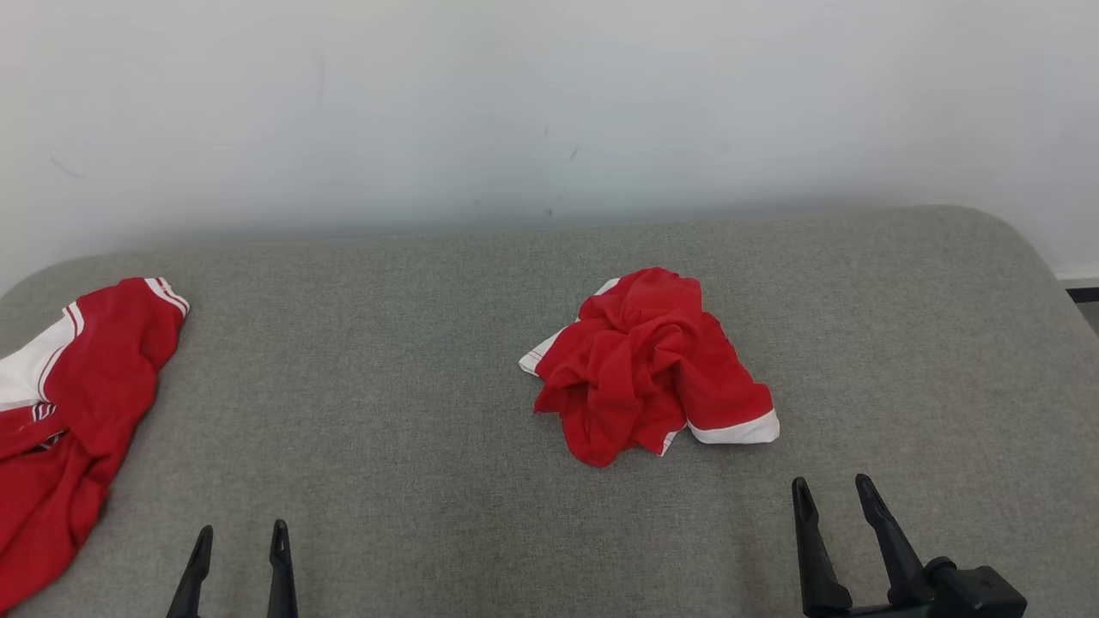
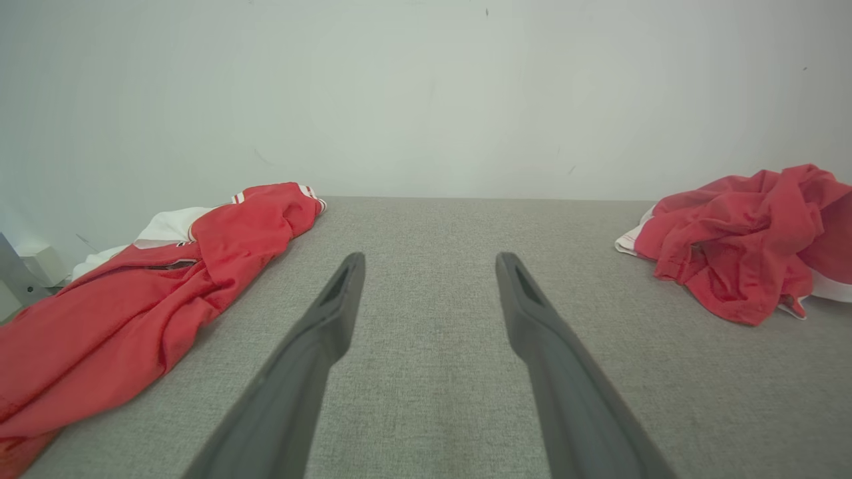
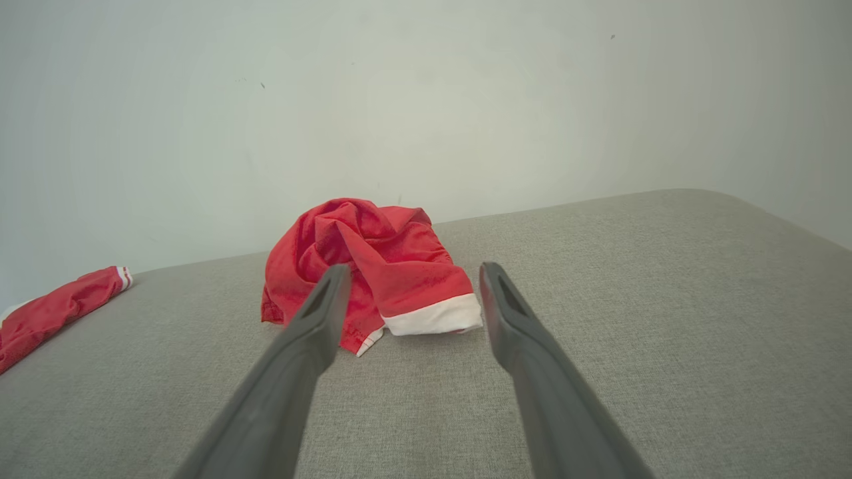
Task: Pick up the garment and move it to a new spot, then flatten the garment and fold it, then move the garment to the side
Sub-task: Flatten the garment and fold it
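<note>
A crumpled red garment (image 1: pixel 648 365) with white trim lies bunched in a heap near the middle of the grey padded table (image 1: pixel 412 360). It shows at the right edge of the left wrist view as the garment (image 2: pixel 745 239) and straight ahead of the right fingers as the garment (image 3: pixel 373 266). My right gripper (image 1: pixel 833 491) stands open, just short of the heap's near right side, with nothing between its fingers. At the lower left my left gripper (image 1: pixel 242 536) is open too, well away from the heap. Both fingertip gaps, the left gripper (image 2: pixel 429 263) and the right gripper (image 3: pixel 413 274), hold nothing.
A second red garment (image 1: pixel 69 403) with white stripes lies spread along the table's left edge, partly hanging over it; it shows as the second garment (image 2: pixel 146 293) and the second garment (image 3: pixel 60 309). A pale wall (image 1: pixel 549 103) runs directly behind the table. The table's right corner (image 1: pixel 1004 232) is rounded.
</note>
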